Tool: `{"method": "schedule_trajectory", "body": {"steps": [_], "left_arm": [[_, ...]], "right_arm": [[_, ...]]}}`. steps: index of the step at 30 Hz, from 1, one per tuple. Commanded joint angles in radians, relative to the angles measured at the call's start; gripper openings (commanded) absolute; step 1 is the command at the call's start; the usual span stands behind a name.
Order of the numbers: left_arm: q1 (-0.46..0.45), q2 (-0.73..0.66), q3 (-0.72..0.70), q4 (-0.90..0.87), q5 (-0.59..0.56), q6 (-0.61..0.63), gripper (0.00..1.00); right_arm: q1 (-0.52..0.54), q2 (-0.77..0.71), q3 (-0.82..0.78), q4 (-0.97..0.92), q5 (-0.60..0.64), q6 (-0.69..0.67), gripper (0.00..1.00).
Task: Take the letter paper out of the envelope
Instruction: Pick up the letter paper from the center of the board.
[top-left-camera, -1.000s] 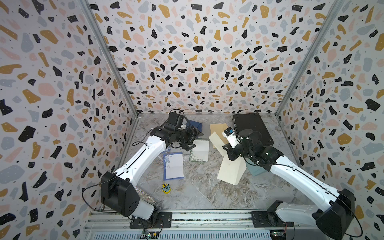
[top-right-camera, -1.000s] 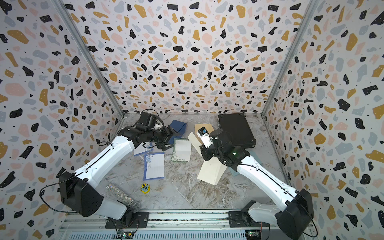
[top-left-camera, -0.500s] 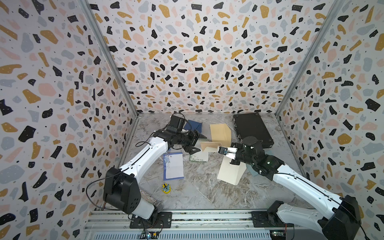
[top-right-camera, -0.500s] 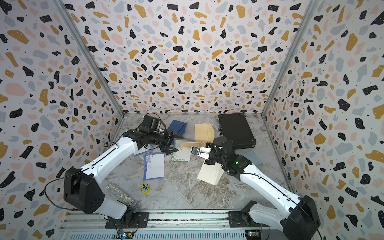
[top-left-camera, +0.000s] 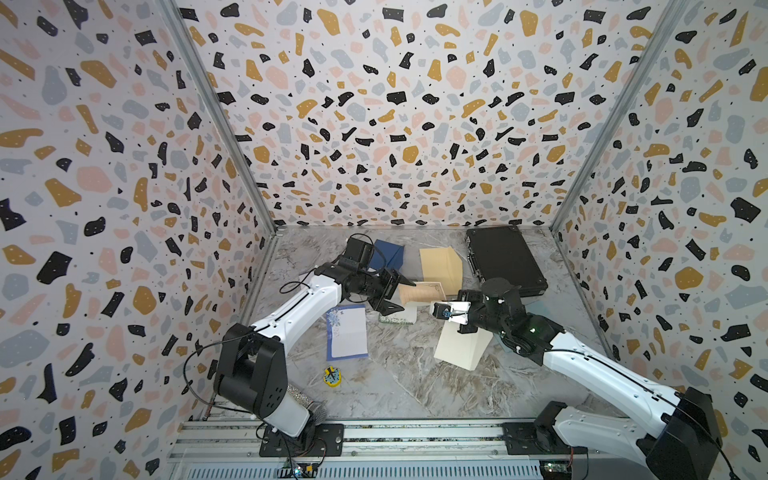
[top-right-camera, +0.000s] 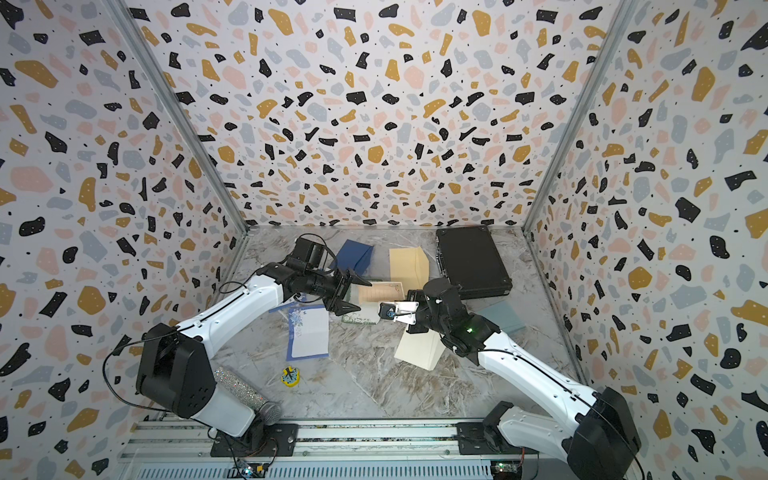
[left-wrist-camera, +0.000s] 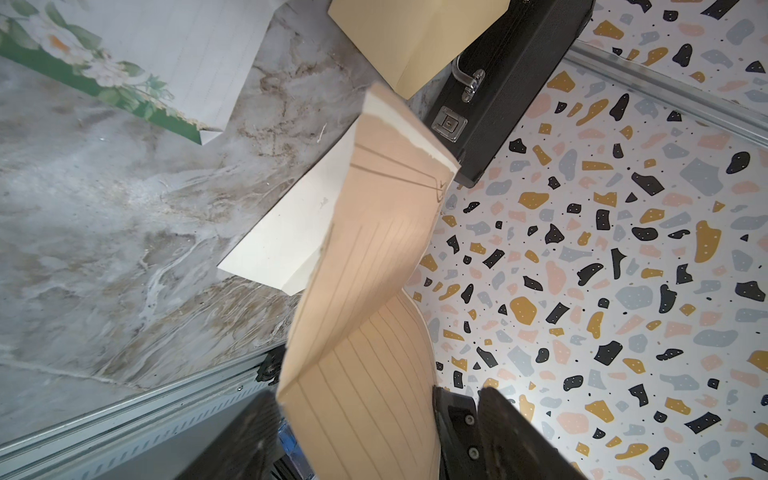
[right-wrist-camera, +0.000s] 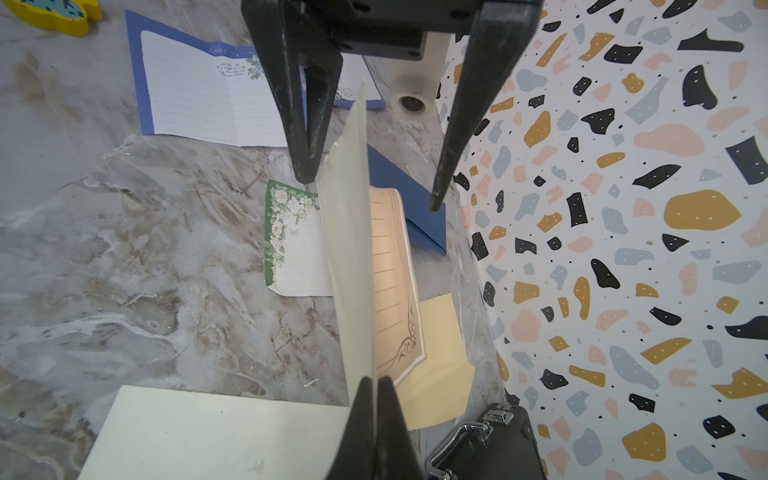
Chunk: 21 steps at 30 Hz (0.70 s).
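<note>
Right gripper (right-wrist-camera: 376, 380) clamped on letter paper (right-wrist-camera: 353, 249), mid-air, already out of cream envelope (top-left-camera: 457, 349) below. Left gripper (right-wrist-camera: 370, 194) jaws apart around its free end; close centred on the edge, don't crumple

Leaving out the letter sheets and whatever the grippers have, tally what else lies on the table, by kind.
Envelopes: 4 (navy envelope, yellow envelope, cream envelope, pale blue envelope)
Black case: 1
Yellow toy: 1
Glitter microphone: 1
Total: 7
</note>
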Motion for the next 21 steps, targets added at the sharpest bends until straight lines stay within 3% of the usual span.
{"method": "schedule_trajectory", "body": {"steps": [1, 9, 14, 21], "left_arm": [[-0.009, 0.003, -0.037, 0.071, 0.029, -0.049, 0.72], [-0.024, -0.001, -0.111, 0.163, 0.021, -0.113, 0.52], [-0.022, -0.024, -0.152, 0.286, 0.001, -0.202, 0.30], [-0.018, -0.047, -0.176, 0.339, -0.005, -0.226, 0.09]], "right_arm": [[0.010, -0.025, 0.003, 0.040, 0.028, 0.007, 0.00], [0.020, -0.024, 0.011, 0.095, 0.023, 0.050, 0.00], [0.033, -0.032, 0.002, 0.083, 0.019, 0.058, 0.00], [0.040, -0.053, -0.023, 0.071, 0.017, 0.072, 0.00]]}}
